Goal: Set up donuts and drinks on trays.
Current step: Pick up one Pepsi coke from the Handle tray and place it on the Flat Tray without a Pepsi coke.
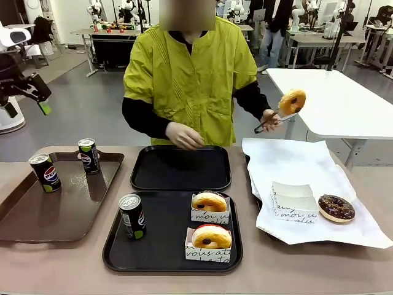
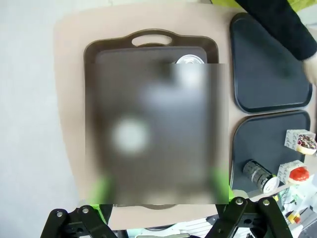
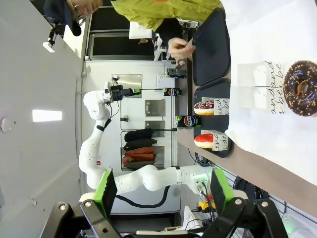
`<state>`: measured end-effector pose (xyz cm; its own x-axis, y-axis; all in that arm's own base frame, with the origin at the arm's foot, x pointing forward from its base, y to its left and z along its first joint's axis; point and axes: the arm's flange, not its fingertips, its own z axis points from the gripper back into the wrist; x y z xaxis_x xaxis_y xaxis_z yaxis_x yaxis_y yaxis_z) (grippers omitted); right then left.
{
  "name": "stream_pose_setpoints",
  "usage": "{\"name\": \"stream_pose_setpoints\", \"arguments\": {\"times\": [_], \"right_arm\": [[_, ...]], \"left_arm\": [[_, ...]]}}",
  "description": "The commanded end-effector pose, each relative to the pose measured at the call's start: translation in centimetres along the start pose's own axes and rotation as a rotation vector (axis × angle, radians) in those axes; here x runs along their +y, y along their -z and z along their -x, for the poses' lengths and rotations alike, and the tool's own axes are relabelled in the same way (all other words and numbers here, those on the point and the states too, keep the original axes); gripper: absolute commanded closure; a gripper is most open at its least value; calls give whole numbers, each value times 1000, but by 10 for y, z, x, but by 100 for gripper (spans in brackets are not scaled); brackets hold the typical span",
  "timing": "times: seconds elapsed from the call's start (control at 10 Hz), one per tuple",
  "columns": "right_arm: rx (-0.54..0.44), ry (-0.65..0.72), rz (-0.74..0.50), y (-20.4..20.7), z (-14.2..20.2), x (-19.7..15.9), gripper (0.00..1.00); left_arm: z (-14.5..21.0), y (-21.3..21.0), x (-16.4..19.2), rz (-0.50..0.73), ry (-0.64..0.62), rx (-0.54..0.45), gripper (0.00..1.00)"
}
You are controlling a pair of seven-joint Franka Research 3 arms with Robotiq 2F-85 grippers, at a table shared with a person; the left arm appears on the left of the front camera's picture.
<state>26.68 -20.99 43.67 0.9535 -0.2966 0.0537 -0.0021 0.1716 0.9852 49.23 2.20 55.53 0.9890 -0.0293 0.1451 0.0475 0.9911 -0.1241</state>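
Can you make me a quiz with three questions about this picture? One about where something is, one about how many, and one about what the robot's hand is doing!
1. Where is the chocolate donut?
A. on the white paper
B. on the far black tray
C. on the floor

2. How many cans stand on the brown tray?
A. one
B. two
C. four

3. What is the left gripper doing?
A. shut on a can
B. shut on a donut
C. open, holding nothing

Answers:
1 A: it lies on the paper at the right side of the table.
2 B: two cans stand toward the tray's far end.
3 C: its green pads stand wide apart above the tray, gripping nothing.
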Motion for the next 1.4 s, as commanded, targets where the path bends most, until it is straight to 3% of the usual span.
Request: {"name": "stream_pose_setpoints", "arguments": {"times": [0.0,0.7,0.9,1.3], "right_arm": [[-9,-11,-21,1,0,0,0],[-9,-11,-21,1,0,0,0],[-9,-11,-21,1,0,0,0],[-9,-11,-21,1,0,0,0]], "left_arm": [[-2,-6,-4,-11,-21,-3,0],[-1,-4,-3,-1,-2,-7,0],[14,14,18,-25,-9,-46,0],[15,39,34,-22,-38,-10,0]]}}
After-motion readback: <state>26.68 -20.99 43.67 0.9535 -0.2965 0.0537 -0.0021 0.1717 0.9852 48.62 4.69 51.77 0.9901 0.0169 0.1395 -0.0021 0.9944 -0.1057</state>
